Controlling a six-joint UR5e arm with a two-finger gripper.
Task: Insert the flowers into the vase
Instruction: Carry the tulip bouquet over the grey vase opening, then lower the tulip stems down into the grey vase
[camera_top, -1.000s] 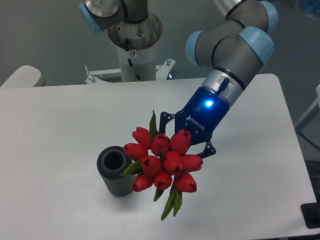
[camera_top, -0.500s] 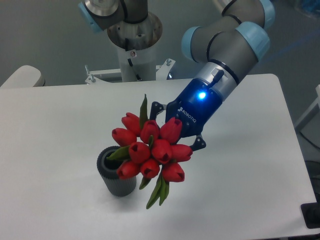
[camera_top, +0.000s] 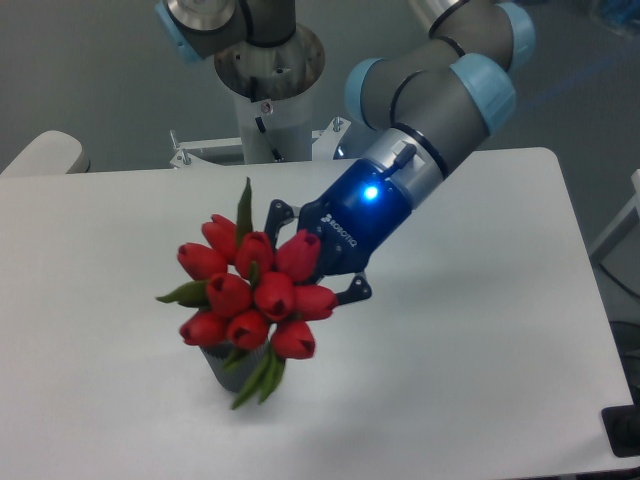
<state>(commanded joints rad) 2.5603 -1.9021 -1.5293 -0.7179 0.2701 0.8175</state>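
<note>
The flowers (camera_top: 250, 295), a bunch of red closed tulip buds with narrow green leaves, hang over the left middle of the white table (camera_top: 480, 350). My gripper (camera_top: 312, 268) is shut on the bunch from the right, and the buds hide its fingertips. The flowers are right over the vase (camera_top: 213, 366), a dark grey ribbed cylinder. Only a sliver of its side shows below the buds. Its mouth is hidden, so I cannot tell whether the stems are inside it.
The arm's mounting column (camera_top: 268, 100) stands behind the table's far edge. A pale rounded object (camera_top: 45, 155) sits off the table's left corner. A dark object (camera_top: 622, 432) is off the front right corner.
My gripper has carried the flowers to the left, from beside the vase to right over it. The bunch now covers the vase's mouth, which was in plain view a second ago.
</note>
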